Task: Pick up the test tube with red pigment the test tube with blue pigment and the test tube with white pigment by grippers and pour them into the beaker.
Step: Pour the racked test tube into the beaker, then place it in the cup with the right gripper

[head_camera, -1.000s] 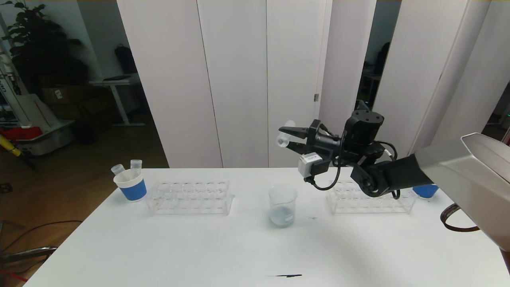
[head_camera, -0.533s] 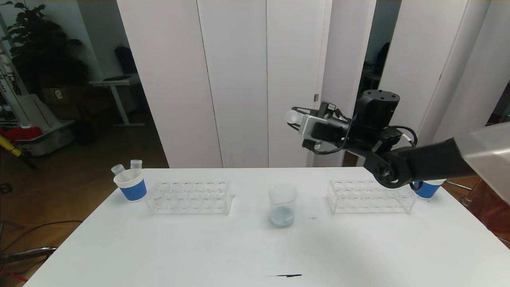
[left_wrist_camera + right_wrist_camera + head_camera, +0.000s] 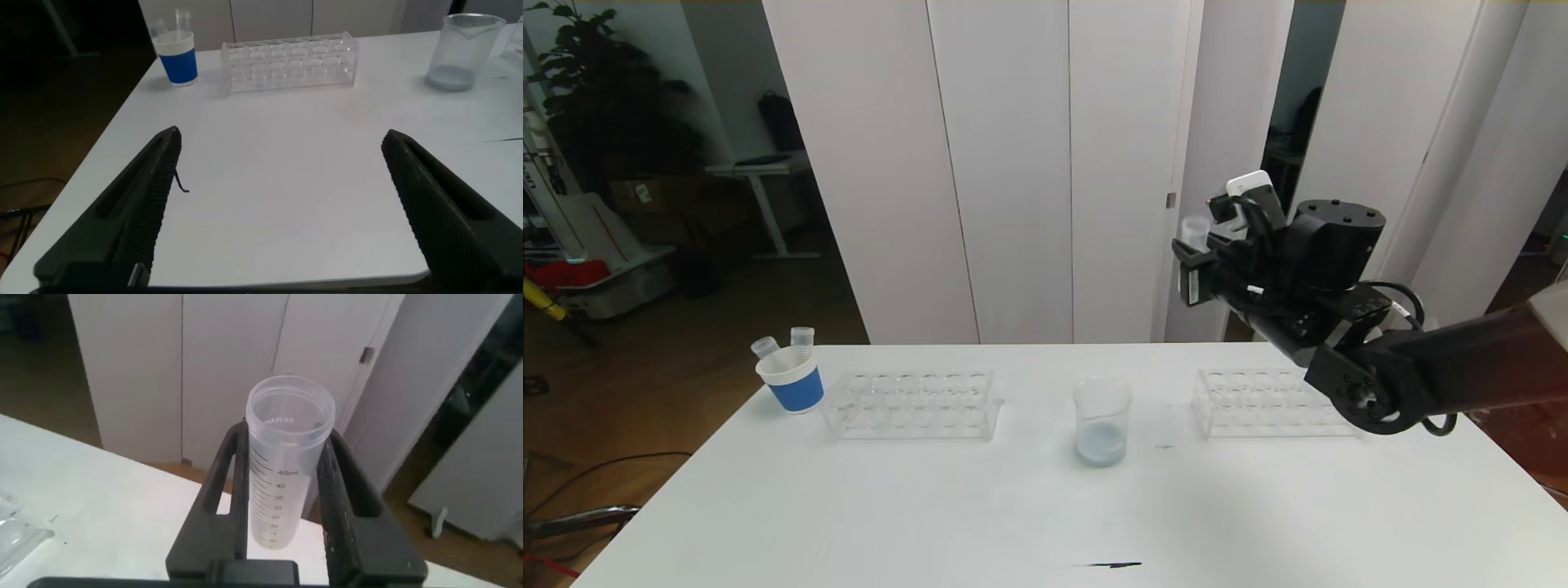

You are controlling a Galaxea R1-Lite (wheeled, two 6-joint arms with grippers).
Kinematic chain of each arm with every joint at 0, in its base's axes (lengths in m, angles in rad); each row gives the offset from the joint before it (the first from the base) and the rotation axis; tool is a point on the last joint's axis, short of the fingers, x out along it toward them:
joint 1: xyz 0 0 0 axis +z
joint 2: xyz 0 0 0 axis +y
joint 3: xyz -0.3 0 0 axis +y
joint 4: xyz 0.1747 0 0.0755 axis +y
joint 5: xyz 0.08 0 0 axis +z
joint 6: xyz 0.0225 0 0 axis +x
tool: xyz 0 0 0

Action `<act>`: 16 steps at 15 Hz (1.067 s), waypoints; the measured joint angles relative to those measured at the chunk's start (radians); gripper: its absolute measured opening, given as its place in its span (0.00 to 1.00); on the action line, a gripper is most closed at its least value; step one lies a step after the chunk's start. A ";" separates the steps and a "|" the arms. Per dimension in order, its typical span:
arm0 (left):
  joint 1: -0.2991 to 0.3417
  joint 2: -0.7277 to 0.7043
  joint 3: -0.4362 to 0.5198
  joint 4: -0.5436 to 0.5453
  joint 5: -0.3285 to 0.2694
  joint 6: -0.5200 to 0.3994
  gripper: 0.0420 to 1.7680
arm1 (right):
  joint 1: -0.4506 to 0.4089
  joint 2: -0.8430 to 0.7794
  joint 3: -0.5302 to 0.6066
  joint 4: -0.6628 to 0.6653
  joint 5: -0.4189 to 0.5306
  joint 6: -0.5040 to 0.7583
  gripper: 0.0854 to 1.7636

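Observation:
My right gripper (image 3: 1188,245) is held high above the table's right side, shut on a clear graduated test tube (image 3: 1194,229) that stands upright with its mouth up. In the right wrist view the test tube (image 3: 286,482) sits between both fingers (image 3: 233,474); it looks pale, and I cannot tell whether pigment is in it. The beaker (image 3: 1103,420) stands mid-table with a little pale bluish liquid, to the lower left of that gripper. My left gripper (image 3: 282,137) hangs open over the table's near left, holding nothing. Test tubes with red or blue pigment are out of view.
A clear rack (image 3: 911,404) stands left of the beaker and another rack (image 3: 1270,404) stands right of it, under my right arm. A white cup with a blue band (image 3: 791,382) at the far left holds two clear tubes (image 3: 801,339). A black mark (image 3: 1107,564) lies near the front edge.
My right arm has risen and drawn back to the right, away from above the beaker. The tube has turned from lying tipped on its side to standing upright.

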 joint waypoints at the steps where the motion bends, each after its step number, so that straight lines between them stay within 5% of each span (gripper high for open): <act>1: 0.000 0.000 0.000 0.000 0.000 0.000 0.99 | -0.010 -0.016 0.042 -0.014 -0.049 0.031 0.29; 7: 0.000 0.000 0.000 0.000 0.000 0.000 0.99 | -0.137 -0.111 0.280 -0.211 -0.108 -0.012 0.29; 16: 0.000 0.000 0.000 0.000 0.000 0.000 0.99 | -0.493 -0.253 0.400 -0.230 0.092 0.057 0.29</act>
